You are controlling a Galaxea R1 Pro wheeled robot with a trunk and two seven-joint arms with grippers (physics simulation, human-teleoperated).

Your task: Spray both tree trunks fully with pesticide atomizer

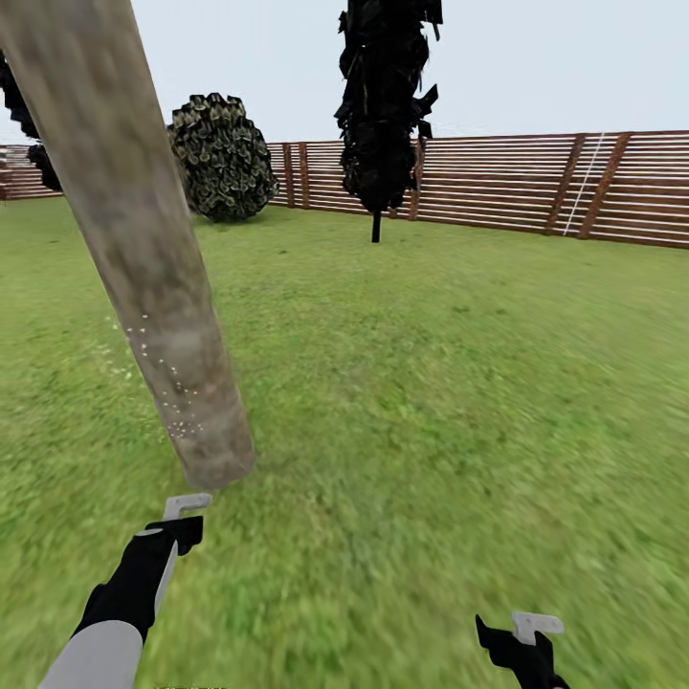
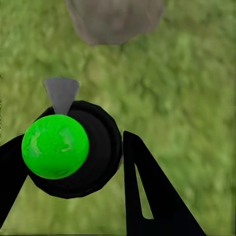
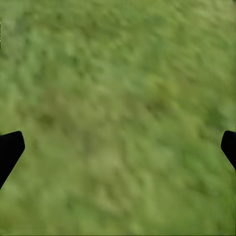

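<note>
The pesticide atomizer (image 2: 69, 147) sits between the fingers of the left gripper (image 1: 182, 522), which is closed around its black body; the green cap and grey nozzle show in the left wrist view, the nozzle aimed at the foot of the tree trunk (image 1: 144, 249). In the head view the trunk leans up from about 10 o'clock, its base just beyond the left gripper, and a scatter of white specks clings to its lower left edge — probably spray, covering only a small patch. The right gripper (image 1: 522, 641) hangs at 5 o'clock over bare lawn (image 1: 450, 383), fingers spread wide and empty.

To cover this trunk well, I would hold the nozzle square to the bark, sweep slowly upward, then work round the sides. Grip should stay firm so the bottle does not twist. A second tree (image 1: 383, 105) stands far off at 12 o'clock, before the fence (image 1: 536, 191), beside a round bush (image 1: 222, 158).
</note>
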